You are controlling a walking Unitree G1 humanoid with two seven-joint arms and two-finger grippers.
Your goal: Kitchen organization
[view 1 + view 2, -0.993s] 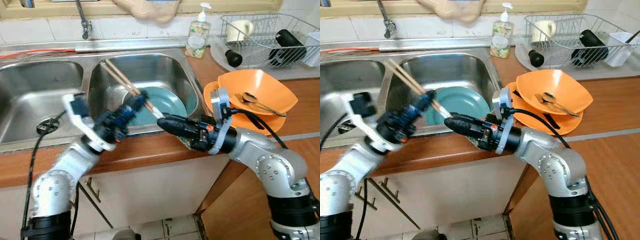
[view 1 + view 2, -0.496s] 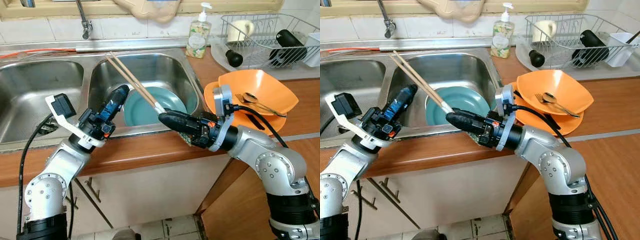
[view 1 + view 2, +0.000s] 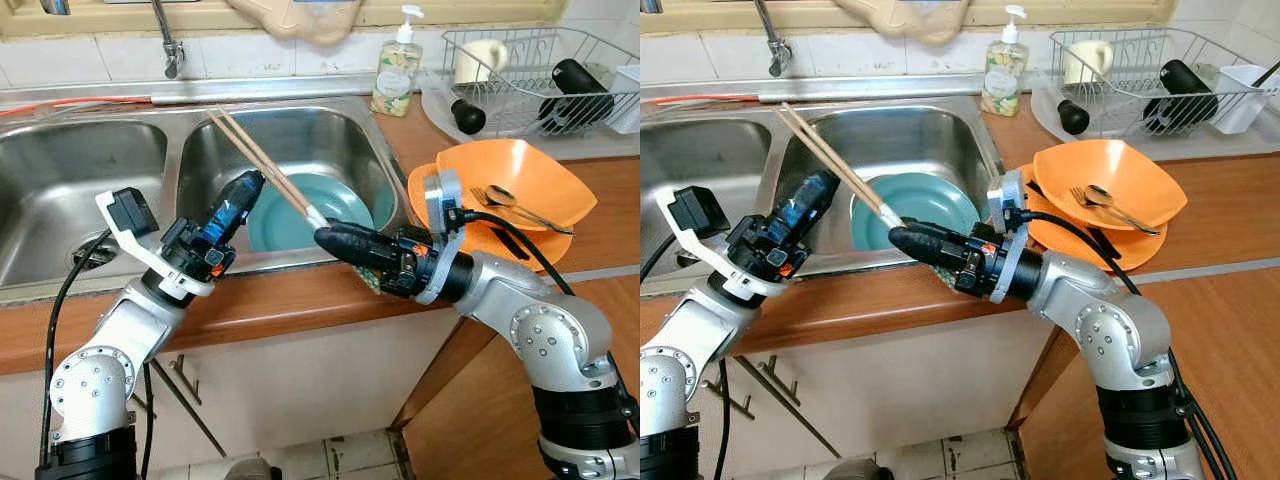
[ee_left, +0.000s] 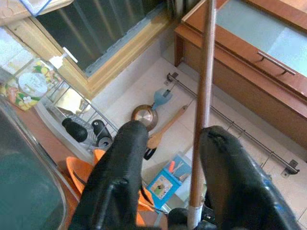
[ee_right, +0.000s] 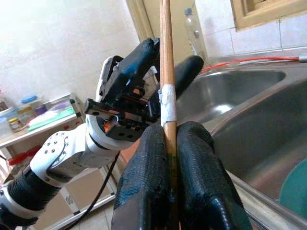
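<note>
Two chopsticks point(image 3: 262, 163) slant over the right sink basin point(image 3: 345, 135) in the left eye view, their lower taped end clamped in the right claw point(image 3: 325, 238), whose fingers are closed on them above the basin's front rim. The left claw point(image 3: 240, 193) sits just beside the chopsticks on their left, over the same rim, fingers pointing up and back. A teal plate point(image 3: 335, 203) lies in the basin beneath the chopsticks. On the wooden tabletop point(image 3: 600, 215) to the right, orange bowls point(image 3: 520, 180) are stacked, with a spoon point(image 3: 520, 205) and a fork point(image 3: 490, 203) in the top one. Behind them stand a soap bottle point(image 3: 397, 68) and a wire dish rack point(image 3: 540, 75).

Right eye view: same arrangement; the left basin point(image 3: 700, 150) and the tap point(image 3: 770, 40) are also visible.

Left wrist view: the left claw's two fingers point(image 4: 120, 177) are spread apart, open; one chopstick shaft runs between them, close to one finger, and contact cannot be confirmed.

Right wrist view: the right claw's fingers point(image 5: 146, 191) are pressed together on the chopsticks just below the white tape band point(image 5: 169, 104). The left claw appears directly behind the shaft
</note>
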